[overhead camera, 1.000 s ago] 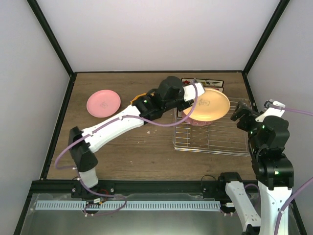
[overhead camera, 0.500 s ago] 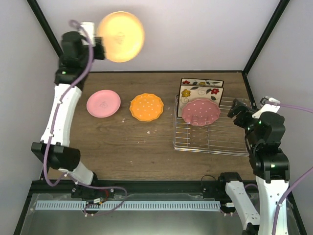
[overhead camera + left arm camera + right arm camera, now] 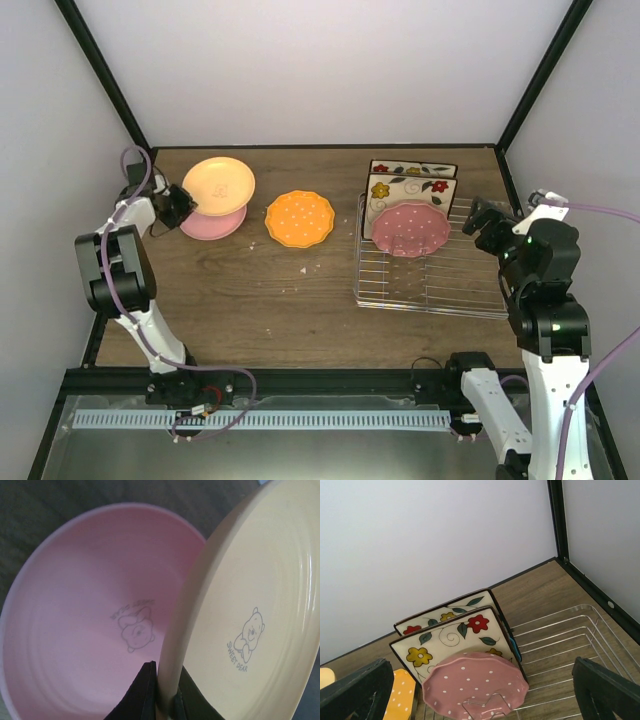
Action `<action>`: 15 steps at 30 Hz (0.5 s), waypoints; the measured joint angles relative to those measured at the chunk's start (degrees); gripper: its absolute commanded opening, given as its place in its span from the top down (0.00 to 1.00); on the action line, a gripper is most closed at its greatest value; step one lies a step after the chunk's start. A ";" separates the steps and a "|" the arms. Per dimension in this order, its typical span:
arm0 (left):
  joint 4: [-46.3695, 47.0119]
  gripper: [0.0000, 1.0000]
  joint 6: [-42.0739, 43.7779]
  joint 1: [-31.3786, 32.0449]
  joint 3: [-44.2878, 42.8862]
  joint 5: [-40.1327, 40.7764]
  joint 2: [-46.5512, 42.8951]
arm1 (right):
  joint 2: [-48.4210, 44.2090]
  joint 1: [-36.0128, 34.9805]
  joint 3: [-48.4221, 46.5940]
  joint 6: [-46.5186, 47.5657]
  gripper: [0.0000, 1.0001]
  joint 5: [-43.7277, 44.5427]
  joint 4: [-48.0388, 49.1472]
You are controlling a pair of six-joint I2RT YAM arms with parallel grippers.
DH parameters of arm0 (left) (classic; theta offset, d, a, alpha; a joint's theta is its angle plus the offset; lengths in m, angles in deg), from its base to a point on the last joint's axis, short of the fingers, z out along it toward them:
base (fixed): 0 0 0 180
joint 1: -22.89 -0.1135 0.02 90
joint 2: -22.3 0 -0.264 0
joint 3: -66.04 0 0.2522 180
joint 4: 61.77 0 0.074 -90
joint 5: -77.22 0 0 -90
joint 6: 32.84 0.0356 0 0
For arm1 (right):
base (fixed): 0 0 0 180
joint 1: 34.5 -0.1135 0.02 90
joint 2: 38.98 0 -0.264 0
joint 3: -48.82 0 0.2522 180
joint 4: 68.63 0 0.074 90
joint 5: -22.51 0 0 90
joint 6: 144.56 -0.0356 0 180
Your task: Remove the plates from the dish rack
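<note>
1. Gripping the yellow plate [image 3: 218,185] by its near rim, the left gripper [image 3: 175,207] sits way off to the left of the dish rack [image 3: 440,285]. It's clenched tight: the wrist cam shows the black fingers [image 3: 145,697] pinching the edge from both sides.
2. The yellow plate is tilted, right over the pink plate [image 3: 205,227], which lies on the table [image 3: 300,300], also far left of the rack. Can't tell if the two touch.
3. The orange plate [image 3: 299,218] lies flat, just left of the rack.
4. In the rack's back-left corner, the dotted dark pink plate [image 3: 410,228] stands in the tines. The two square flower plates [image 3: 402,188] stand upright right behind it.
5. The right gripper [image 3: 478,222] hovers over the rack's right edge with its jaws spread wide, holding nothing. The dotted plate is out ahead of it, lined up between the fingers [image 3: 355,690] but well apart from them.
</note>
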 measured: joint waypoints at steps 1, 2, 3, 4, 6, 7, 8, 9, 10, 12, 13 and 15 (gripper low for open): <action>0.50 0.96 -1.11 -0.33 0.50 -0.57 0.15 | 0.02 0.00 -0.17 0.00 0.00 0.00 -0.17; 1.05 0.96 -1.97 -0.66 0.74 -0.92 0.17 | 0.04 0.00 -0.46 0.00 0.00 0.02 -0.44; 1.81 0.96 -2.86 -0.98 0.79 -1.09 0.17 | 0.09 0.00 -0.79 -0.02 0.00 0.02 -0.61; 2.73 0.96 -3.50 -1.31 0.79 -1.20 0.17 | 0.09 -0.02 -1.01 -0.02 0.00 0.02 -0.66; 4.24 0.96 -4.46 -1.86 0.79 -1.07 0.22 | 0.11 0.00 -1.40 -0.09 0.00 0.07 -0.76; 4.42 0.96 -4.70 -2.03 0.79 -0.90 0.28 | 0.15 0.00 -1.60 -0.22 0.00 0.07 -0.79; 4.42 0.96 -4.76 -2.16 0.79 -0.63 0.44 | 0.17 0.00 -1.79 -0.28 0.00 0.07 -0.81; 4.31 0.96 -4.74 -2.27 0.79 -0.31 0.63 | 0.20 0.00 -1.90 -0.39 0.00 0.09 -0.81; 4.09 0.96 -4.74 -2.29 0.79 0.07 0.85 | 0.20 -0.02 -1.92 -0.48 0.00 0.11 -0.81; 3.41 0.96 -4.72 -2.29 0.85 0.94 1.05 | 0.17 -0.02 -1.92 -0.70 0.00 0.17 -0.98; 3.06 0.96 -4.72 -2.29 1.03 1.36 1.09 | 0.17 -0.02 -1.92 -0.90 0.00 0.22 -1.18; 2.54 0.96 -4.70 -2.36 1.62 2.21 1.09 | 0.04 0.00 -1.92 -1.18 0.00 0.26 -1.51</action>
